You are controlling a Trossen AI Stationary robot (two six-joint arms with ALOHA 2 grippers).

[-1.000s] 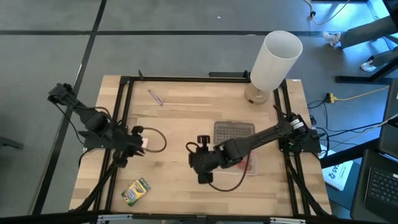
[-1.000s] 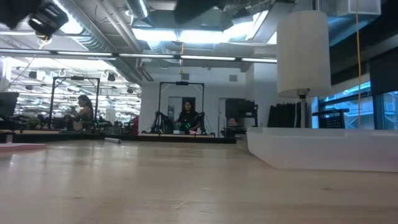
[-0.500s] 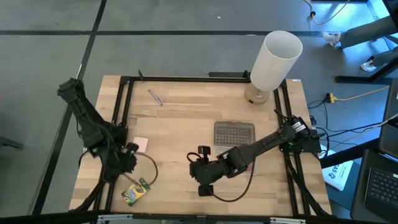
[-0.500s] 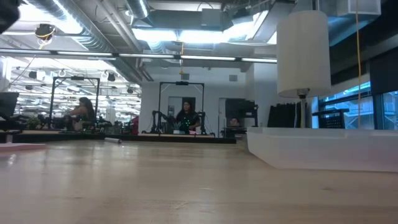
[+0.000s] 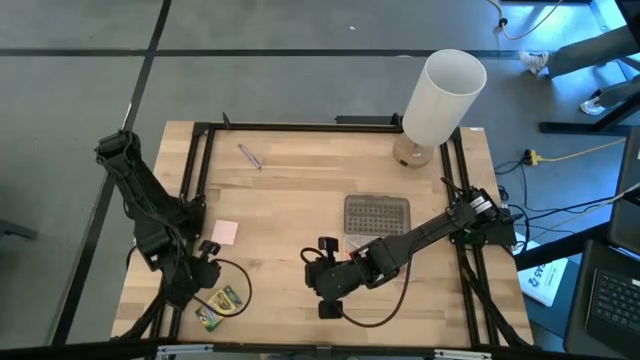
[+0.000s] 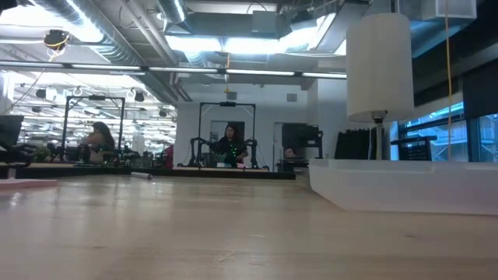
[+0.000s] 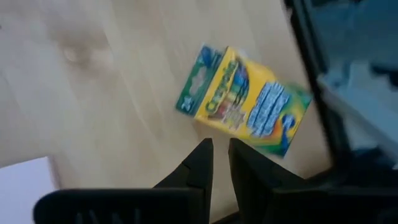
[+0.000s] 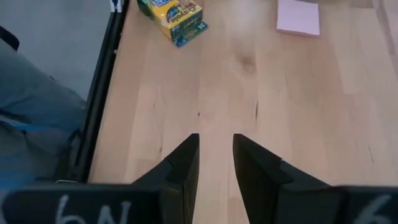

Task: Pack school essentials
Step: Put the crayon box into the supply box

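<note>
Left gripper point(image 7: 215, 163) fingers narrow, empty, crayon box point(image 7: 244, 99) just ahead. Looks light, stiff cardboard, slightly crushable; grip across short sides. Right gripper point(image 8: 216, 163) fingers narrow, empty.

Left gripper point(image 5: 205, 288) poised beside crayon box point(image 5: 222, 306) near surface's point(image 5: 290, 200) front-left corner; pink pad point(image 5: 224, 232) behind it; right gripper point(image 5: 325, 283) mid-front; lamp point(image 5: 440, 97) back-right.

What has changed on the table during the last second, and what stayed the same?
The left gripper moved from beside the pink pad toward the table's front edge and now hovers next to the crayon box, holding nothing. The right gripper drew slightly frontward, empty. The pad, crayon box, purple pen, clear box and lamp stayed put.
</note>
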